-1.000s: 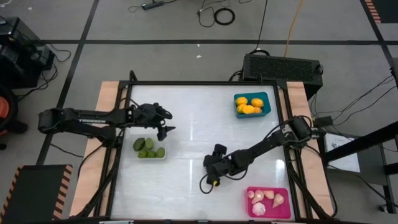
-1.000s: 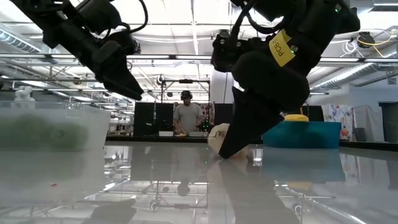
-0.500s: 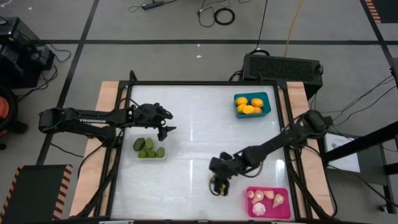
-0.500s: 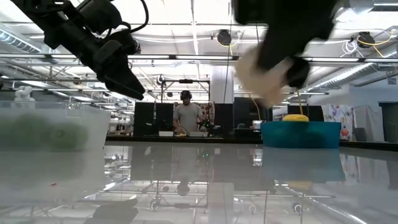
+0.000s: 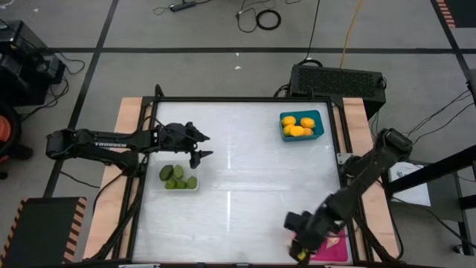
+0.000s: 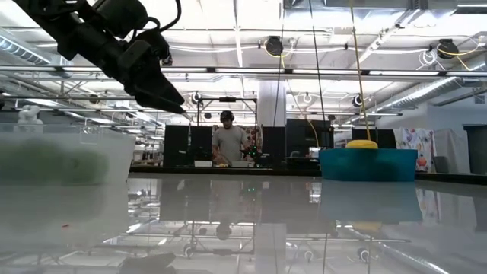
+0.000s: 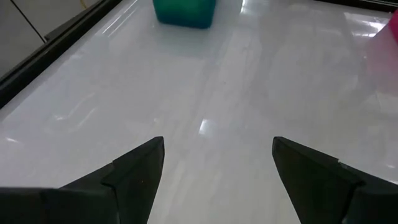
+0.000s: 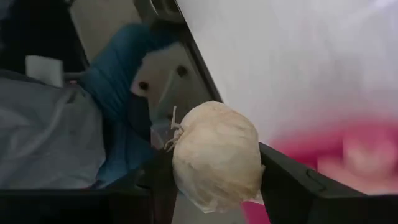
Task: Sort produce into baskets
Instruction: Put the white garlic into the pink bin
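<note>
Pale garlic (image 8: 214, 155) in right gripper (image 8: 211, 180), pink basket (image 5: 332, 246)

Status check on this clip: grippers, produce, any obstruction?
Right gripper shut on garlic, at the pink basket. Left gripper open, empty, above the clear basket of green pieces. Nothing in the way.

three baskets (image 5: 301, 125), five green pieces (image 5: 177, 178)

Bright overhead lighting; glare streaks on white table (image 5: 245, 179); pink basket (image 8: 348, 155) motion-blurred in right wrist view
</note>
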{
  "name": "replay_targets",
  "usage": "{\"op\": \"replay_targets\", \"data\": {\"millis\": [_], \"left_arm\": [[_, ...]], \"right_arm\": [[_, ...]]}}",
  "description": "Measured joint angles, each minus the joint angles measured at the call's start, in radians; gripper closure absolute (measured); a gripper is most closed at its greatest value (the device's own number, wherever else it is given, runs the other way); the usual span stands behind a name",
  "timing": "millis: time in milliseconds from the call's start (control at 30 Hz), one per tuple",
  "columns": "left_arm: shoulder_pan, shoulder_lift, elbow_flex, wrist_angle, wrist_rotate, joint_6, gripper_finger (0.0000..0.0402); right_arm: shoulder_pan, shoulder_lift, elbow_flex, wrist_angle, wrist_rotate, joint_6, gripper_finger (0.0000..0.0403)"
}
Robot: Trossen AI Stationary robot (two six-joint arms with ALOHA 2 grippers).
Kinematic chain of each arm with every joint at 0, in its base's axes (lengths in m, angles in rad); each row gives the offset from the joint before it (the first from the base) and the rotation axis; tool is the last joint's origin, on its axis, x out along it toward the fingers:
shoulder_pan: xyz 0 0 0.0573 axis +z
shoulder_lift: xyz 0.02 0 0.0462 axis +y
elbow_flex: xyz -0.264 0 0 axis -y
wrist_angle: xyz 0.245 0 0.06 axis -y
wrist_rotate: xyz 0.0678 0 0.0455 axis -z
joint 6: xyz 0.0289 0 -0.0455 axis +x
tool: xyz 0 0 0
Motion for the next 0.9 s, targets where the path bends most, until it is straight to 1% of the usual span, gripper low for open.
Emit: {"op": "replay_targets", "data": {"millis": [167,300,500,667,800,900], "left_arm": [[0.0,0.0,0.0,0.0,0.0,-0.029,0.0095],[0.0,0.0,0.0,-0.001,0.0,-0.051,0.0095],[0.0,0.0,0.0,0.0,0.0,-0.074,0.0095],[0.0,0.0,0.0,0.001,-0.009,-0.081,0.0095],[0.0,0.0,0.0,0.003,-0.016,-0.1,0.0095],[0.0,0.0,0.0,0.004,-0.016,-0.131,0.0095]], "right_arm": [[0.09,-0.003,0.0,-0.096,-0.019,0.179,0.022],[0.128,-0.003,0.0,-0.191,-0.048,0.259,0.022],[0.16,-0.003,0.0,-0.263,-0.052,0.303,0.022],[0.16,-0.003,0.0,-0.298,-0.047,0.304,0.0214],[0.159,-0.003,0.0,-0.348,-0.053,0.311,0.0194],[0.159,-0.003,0.0,-0.393,-0.108,0.327,0.0172]]}}
